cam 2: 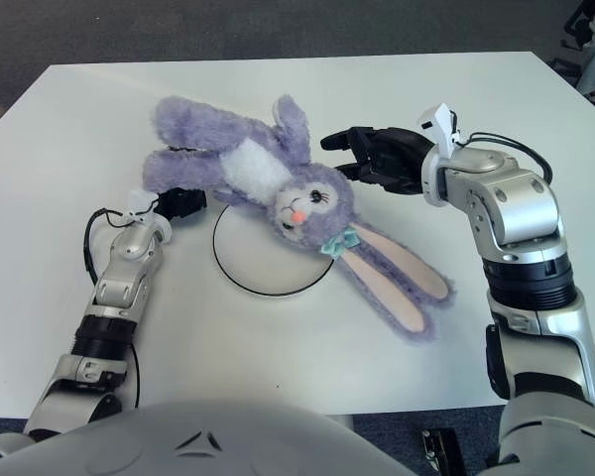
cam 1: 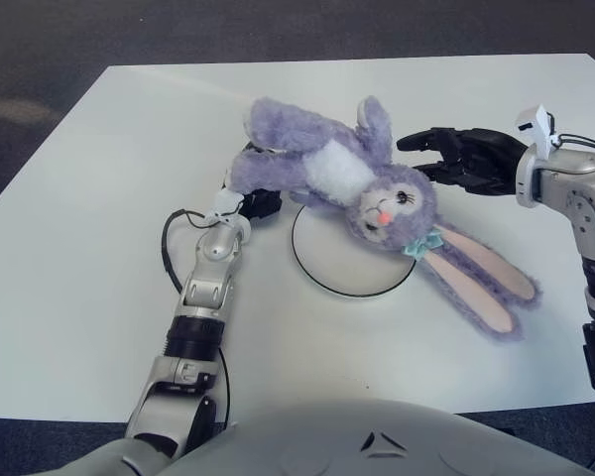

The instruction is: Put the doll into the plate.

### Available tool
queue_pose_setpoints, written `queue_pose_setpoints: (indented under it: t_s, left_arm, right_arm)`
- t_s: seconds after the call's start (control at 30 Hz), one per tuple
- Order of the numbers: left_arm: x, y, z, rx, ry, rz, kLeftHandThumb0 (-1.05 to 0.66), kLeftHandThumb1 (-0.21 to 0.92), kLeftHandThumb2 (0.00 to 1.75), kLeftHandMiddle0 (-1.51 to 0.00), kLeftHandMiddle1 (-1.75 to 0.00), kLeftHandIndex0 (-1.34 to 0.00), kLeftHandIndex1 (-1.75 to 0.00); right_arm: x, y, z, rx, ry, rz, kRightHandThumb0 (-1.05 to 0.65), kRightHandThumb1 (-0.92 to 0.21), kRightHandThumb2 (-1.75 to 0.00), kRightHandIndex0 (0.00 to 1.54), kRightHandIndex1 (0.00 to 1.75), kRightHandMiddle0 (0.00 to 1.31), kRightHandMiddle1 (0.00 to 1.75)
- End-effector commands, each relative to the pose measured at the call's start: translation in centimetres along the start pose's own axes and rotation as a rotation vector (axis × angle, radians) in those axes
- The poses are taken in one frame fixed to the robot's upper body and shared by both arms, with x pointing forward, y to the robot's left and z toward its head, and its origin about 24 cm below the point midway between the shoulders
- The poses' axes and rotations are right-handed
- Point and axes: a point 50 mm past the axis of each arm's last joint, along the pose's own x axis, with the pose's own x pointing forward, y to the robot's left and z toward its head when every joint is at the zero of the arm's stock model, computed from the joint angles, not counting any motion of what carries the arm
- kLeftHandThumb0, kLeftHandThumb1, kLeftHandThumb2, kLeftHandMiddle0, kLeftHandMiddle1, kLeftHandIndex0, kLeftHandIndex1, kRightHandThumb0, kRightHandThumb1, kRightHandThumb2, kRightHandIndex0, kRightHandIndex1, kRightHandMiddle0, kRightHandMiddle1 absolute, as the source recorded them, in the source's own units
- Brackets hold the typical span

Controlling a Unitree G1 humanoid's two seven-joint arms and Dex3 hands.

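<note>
A purple plush bunny doll (cam 1: 322,167) lies slanted across the white table. Its head (cam 1: 389,203) is over the upper right of the round white plate (cam 1: 332,260), its body reaches up and left past the rim, and its long ears (cam 1: 481,283) trail down and right onto the table. My left hand (cam 1: 256,202) is at the plate's upper left, tucked under the doll's lower leg and curled on it, partly hidden by the fur. My right hand (cam 1: 441,157) hovers just right of the doll's head with fingers spread, holding nothing.
The white table (cam 1: 99,198) reaches to dark floor at the back and sides. A black cable loop (cam 1: 171,233) hangs off my left forearm. My right forearm (cam 1: 565,183) stands near the table's right edge.
</note>
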Motion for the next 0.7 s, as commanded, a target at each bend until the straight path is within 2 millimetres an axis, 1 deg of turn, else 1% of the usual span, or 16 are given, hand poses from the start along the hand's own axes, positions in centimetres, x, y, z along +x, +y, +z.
queue_pose_setpoints:
  t_s: [0.0,0.17,0.37,0.53,0.67]
  left_arm:
    - [-0.9,0.4,-0.3,0.06,0.023,0.006,-0.4,0.59,0.97,-1.16,-1.75,-0.4,-1.75]
    - [-1.6,0.4,0.3,0.133,-0.017,0.014,-0.4,0.57,0.99,-1.2,-1.75,-0.41,-1.75]
    - [-2.3,0.3,1.0,0.2,-0.053,0.029,-0.4,0.56,1.0,-1.22,-1.75,-0.42,-1.75]
    - [-3.0,-0.3,2.1,0.298,-0.081,0.048,-0.42,0.51,1.06,-1.21,-1.75,-0.45,-1.75]
    - [-3.3,-0.4,2.4,0.349,-0.079,0.063,-0.43,0.48,1.11,-1.18,-1.75,-0.48,-1.75]
  right_arm:
    - [0.3,-0.2,0.9,-0.013,-0.01,-0.022,-0.92,-0.92,-0.91,0.01,0.44,0.0,0.54]
    - [0.7,-0.7,0.9,-0.02,-0.014,-0.068,-0.9,-0.92,-0.91,0.02,0.44,0.0,0.52]
    - [1.0,-1.3,0.8,-0.018,-0.006,-0.11,-0.87,-0.92,-0.92,0.03,0.43,0.0,0.49]
    - [1.2,-1.8,0.3,-0.051,0.013,-0.141,-0.85,-0.92,-0.95,0.04,0.43,0.0,0.49]
    - [1.4,-2.1,0.1,-0.064,0.025,-0.149,-0.85,-0.92,-0.98,0.05,0.43,0.0,0.52]
